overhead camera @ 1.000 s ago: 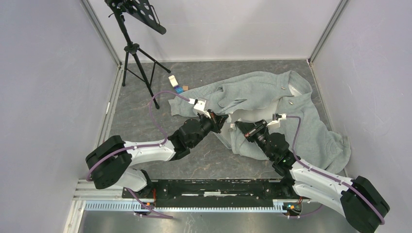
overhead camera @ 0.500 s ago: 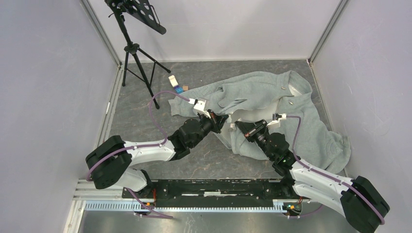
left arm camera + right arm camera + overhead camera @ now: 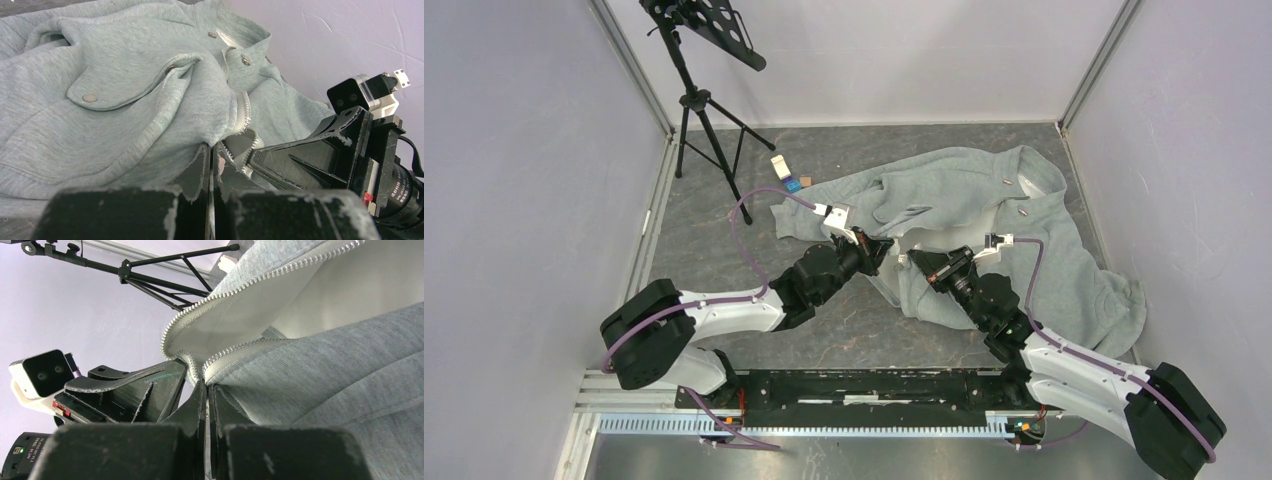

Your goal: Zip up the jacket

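left tool (image 3: 210, 150), right tool (image 3: 206, 386) each pinch the jacket (image 3: 115, 75) at its zipper (image 3: 240, 290), slider hidden.

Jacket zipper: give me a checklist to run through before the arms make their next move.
1. Left gripper shut on jacket edge: ok.
2. Right gripper shut on jacket by the teeth: ok.
3. Zipper rows in view, converging near the right fingertips: ok.
4. Slider engaged: cannot tell, none visible.
5. Jacket flat along the zipper: not ok, bunched and folded.
6. Grippers apart from each other: cannot tell, very close.
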`<state>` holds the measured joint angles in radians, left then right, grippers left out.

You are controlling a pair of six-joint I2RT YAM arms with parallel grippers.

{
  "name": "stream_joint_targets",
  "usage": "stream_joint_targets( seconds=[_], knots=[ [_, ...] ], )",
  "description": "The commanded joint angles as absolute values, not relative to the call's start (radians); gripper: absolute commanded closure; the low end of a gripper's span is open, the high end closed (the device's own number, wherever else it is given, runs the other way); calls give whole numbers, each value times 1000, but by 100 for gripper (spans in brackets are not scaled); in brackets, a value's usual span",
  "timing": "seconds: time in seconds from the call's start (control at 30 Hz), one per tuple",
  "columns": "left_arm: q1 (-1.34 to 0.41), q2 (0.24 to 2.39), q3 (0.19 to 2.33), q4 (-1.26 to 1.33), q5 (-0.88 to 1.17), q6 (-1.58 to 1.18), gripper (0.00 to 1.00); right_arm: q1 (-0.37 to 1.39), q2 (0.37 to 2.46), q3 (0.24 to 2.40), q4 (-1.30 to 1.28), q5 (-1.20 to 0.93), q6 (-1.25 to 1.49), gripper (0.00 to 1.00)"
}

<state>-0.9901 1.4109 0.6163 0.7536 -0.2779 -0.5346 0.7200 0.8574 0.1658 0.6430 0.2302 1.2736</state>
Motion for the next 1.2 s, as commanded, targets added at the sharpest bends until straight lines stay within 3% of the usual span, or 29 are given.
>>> stream_joint_targets(
  seconds=[0.0,0.67,0.93,1.17],
  knots=[
    [-997,1385,650,810,-263,-567,98,723,849,201,704,257,1252,100],
    [-997,1335,638,783,-249,-596,98,715,883,202,730,235,1223,100],
    [-997,1317,667,704,-233,-635,98,675,875,118,979,109,1061,100],
    [-996,1302,674,683,-251,-618,98,648,951,38,1186,11,1113,99]
  ],
)
